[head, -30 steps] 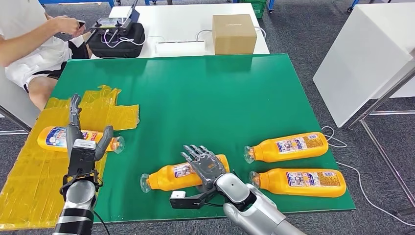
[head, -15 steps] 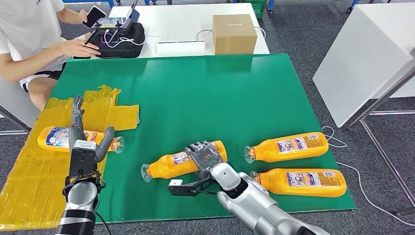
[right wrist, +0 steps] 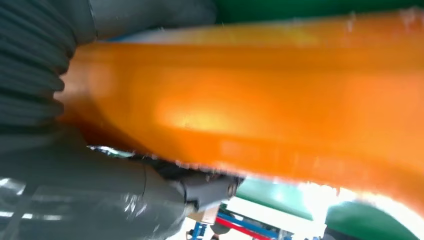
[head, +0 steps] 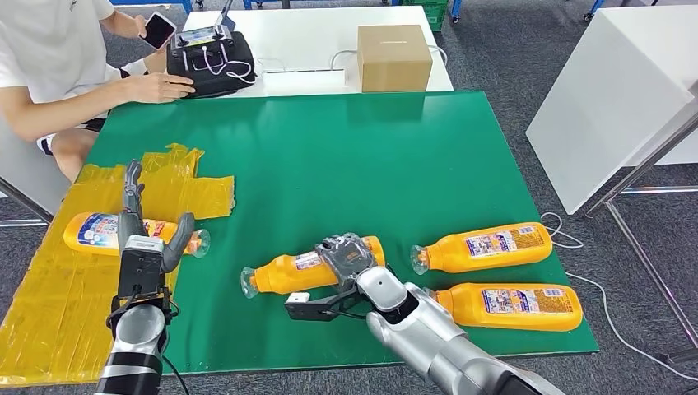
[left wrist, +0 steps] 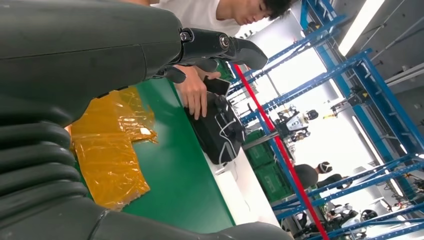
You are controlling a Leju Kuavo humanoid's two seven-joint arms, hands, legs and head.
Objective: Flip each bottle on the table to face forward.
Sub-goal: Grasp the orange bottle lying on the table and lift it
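Head view: my right hand [head: 349, 255] grips the middle orange bottle [head: 288, 276], which lies on the green table [head: 346, 156]. Two more bottles [head: 486, 247] lie right of it. My left hand [head: 140, 239] hovers open over the bottle on yellow film [head: 90, 230].

Left wrist view: fingers [left wrist: 220, 45] spread, holding nothing.

Right wrist view: orange bottle body [right wrist: 260, 105] pressed against my hand.

A robotics test hall: blue steel racking [left wrist: 320, 75] rises under bright strip lights beyond the left fingers [left wrist: 240, 50], with green crates [left wrist: 265, 165] stacked below it. A green-topped table [head: 346, 156] patched with yellow tape [head: 49, 288] stands on grey carpet; a seated person [head: 58, 66] just past it handles a phone [head: 156, 31] and controller case [head: 210, 59].
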